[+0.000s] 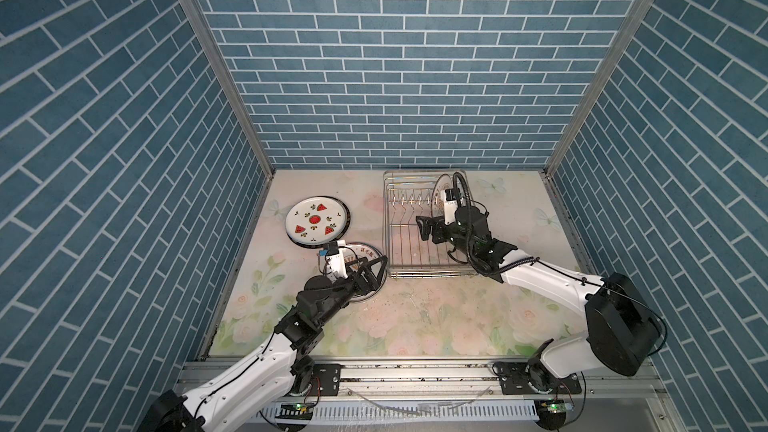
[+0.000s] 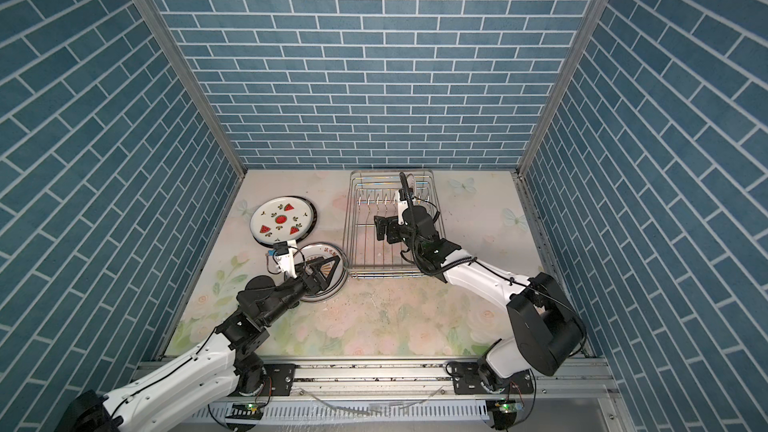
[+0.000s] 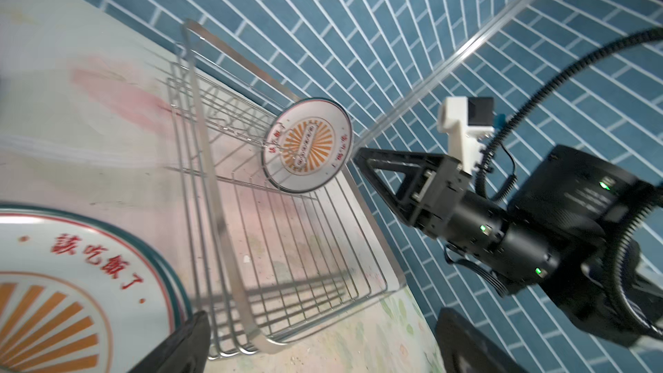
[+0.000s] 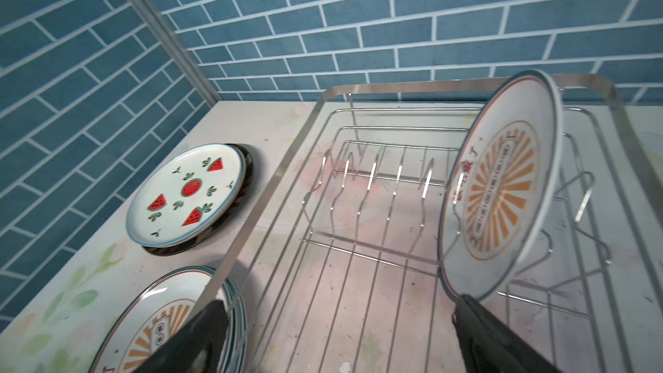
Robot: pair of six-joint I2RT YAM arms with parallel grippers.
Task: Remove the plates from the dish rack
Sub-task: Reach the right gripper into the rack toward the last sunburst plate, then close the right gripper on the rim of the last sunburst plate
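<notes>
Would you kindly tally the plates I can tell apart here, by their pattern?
Orange sunburst: 2, the upright plate in the dish rack and the pile's top plate
Watermelon plate: 1
Dark plate beneath it: 1
Total: 4 told apart; the pile shows further rims I cannot count.

Test enclosure: three walls in blue brick pattern, table with floral print.

Back wall [image 1: 407,76] and side walls [image 1: 104,139] are faced in blue brick pattern with white joints and meet at silver metal corner posts [image 1: 216,64]. The table [image 1: 415,326] has a pale surface printed with pink roses, green leaves and faint butterflies [image 1: 492,187], and is flecked with dark specks [image 1: 395,301] near the middle. A silver aluminium rail [image 1: 415,376] runs along the front edge, with a white slotted cable duct [image 1: 395,411] beneath it. Light is even across walls and table.
</notes>
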